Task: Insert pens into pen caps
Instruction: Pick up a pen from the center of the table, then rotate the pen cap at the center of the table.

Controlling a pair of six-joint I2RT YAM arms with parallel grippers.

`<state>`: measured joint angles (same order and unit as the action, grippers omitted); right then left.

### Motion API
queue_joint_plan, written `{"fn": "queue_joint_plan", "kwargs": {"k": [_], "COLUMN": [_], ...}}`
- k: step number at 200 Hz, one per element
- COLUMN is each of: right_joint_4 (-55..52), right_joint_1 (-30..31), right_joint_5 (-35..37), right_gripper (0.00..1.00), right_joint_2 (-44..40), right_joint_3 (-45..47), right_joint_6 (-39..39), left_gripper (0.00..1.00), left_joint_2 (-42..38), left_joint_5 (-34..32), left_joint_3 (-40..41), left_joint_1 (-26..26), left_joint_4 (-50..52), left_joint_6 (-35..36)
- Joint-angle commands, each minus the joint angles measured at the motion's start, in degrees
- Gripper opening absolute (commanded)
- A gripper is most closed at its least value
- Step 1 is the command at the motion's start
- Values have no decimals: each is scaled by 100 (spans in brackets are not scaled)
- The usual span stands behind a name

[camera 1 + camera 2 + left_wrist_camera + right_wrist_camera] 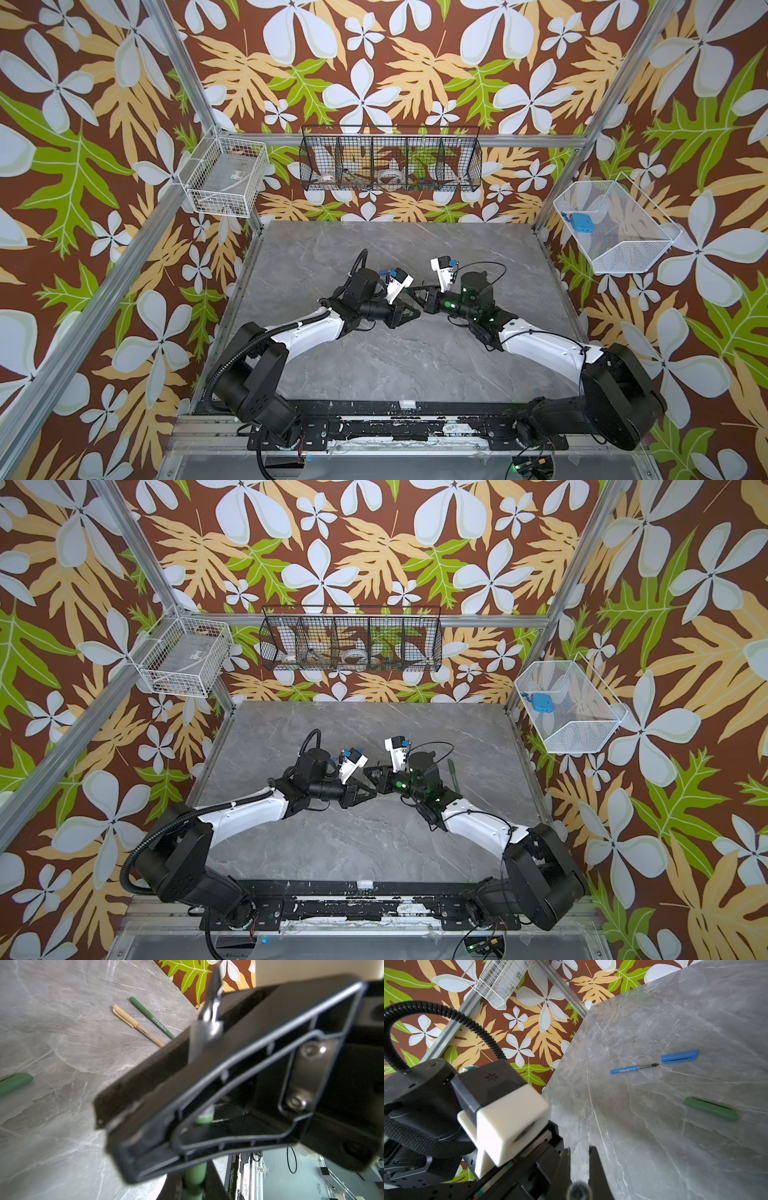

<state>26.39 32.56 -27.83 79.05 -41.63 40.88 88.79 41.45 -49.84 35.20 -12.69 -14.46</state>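
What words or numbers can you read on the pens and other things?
No text is readable.
On the tan pen: striped label, print, too small.
On the green pen beside it: label, too small.
On the blue pen: print, too blurred.
On the box in the white basket: label, too small.
On the black camera: star of dots, no letters.

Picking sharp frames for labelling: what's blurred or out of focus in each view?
Left wrist view: the left gripper and the green pen in its jaws are blurred, the tan pen sharp. Right wrist view: the right gripper is blurred, the blue pen crisp. Both top views: evenly lit, no obvious blur.
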Motion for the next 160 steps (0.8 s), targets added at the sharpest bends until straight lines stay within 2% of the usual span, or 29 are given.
{"fn": "queue_joint_plan", "kwargs": {"k": [1,16,38,57,83,112,118,125,137,160], "right_joint_4": [-206,-380,-721,-1587,-2748,-3228,-3252,-3296,-3565,-3960], "right_joint_1": [121,190,190,190,95,-529,-694,-866,-1100,-1120], "right_joint_5": [156,217,594,1129,1909,1837,1778,1658,1513,1373], "right_gripper": [4,20,38,46,50,51,55,59,61,60], "right_joint_2": [-101,-196,-580,-917,-1082,-945,-873,-735,-269,855], "right_joint_3": [-83,-118,-130,-365,-774,-1060,-1100,-1193,-1510,-2263], "right_joint_6": [-581,-786,-976,-1386,-1793,-1838,-1821,-1855,-2032,-2429], "left_gripper": [11,10,7,4,2,0,0,0,0,0], "left_joint_2": [7,6,-43,-161,-352,-728,-822,-946,-1179,-1648], "left_joint_5": [-145,-220,-497,-913,-1451,-1838,-1924,-2045,-2198,-2504], "left_joint_3": [-76,-87,-46,83,189,484,544,622,755,959], "left_joint_1": [-4,-4,-4,-13,-38,-48,-48,-48,-48,-49], "left_joint_4": [10,32,91,100,206,91,69,60,17,73], "left_joint_6": [-38,-35,21,100,165,119,102,77,57,92]}}
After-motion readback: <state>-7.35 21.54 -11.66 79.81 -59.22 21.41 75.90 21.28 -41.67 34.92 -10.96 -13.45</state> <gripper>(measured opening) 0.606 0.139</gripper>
